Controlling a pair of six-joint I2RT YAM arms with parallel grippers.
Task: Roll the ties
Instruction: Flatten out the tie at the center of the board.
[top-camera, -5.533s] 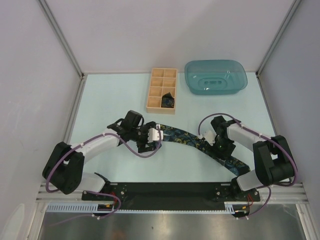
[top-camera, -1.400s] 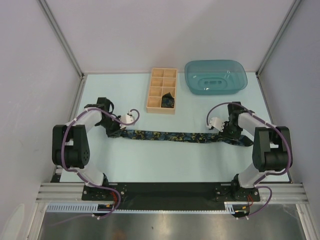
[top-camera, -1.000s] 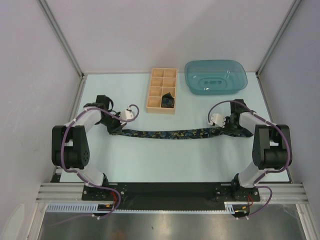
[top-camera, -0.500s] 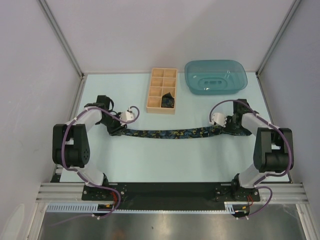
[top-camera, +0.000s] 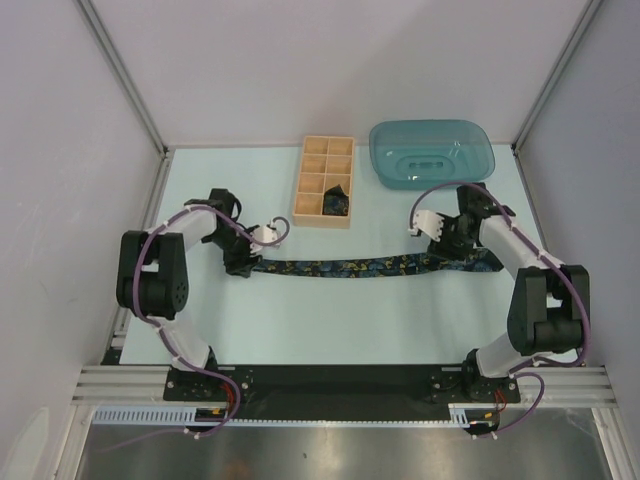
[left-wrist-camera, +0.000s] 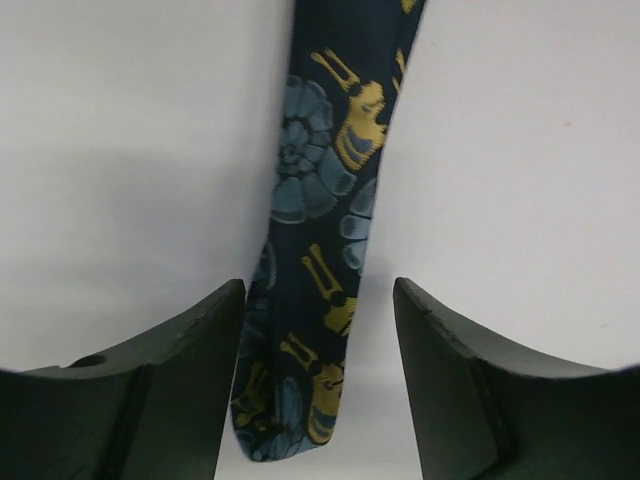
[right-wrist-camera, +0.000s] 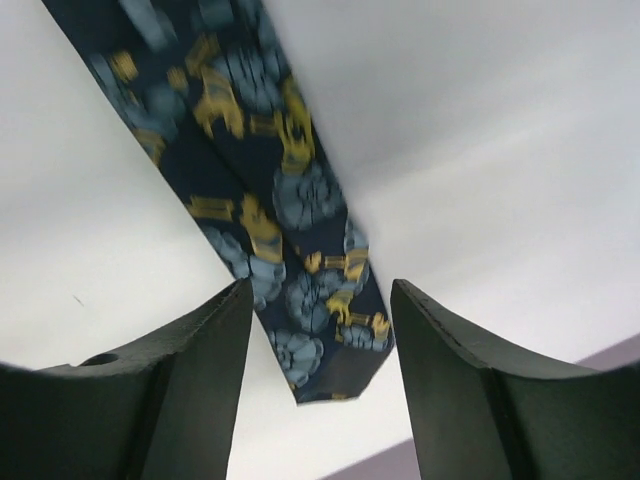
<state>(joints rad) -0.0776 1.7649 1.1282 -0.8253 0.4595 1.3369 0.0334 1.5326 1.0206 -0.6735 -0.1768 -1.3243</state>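
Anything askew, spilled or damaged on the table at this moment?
Nothing stands out. The tie lies unrolled across the table, bowed slightly, with one end between the open fingers of the left gripper and the other under the open right gripper. A dark roll sits inside one compartment of the wooden box.

We see our left gripper (left-wrist-camera: 318, 292) with its two dark fingers (left-wrist-camera: 185, 385) spread apart, one on each side of the tie (left-wrist-camera: 322, 190). The navy strip, patterned in blue and yellow, runs away ahead of the tool and ends between the fingers. It lies close against the left finger, with a clear gap to the right one. Pale table (left-wrist-camera: 525, 150) surrounds it.
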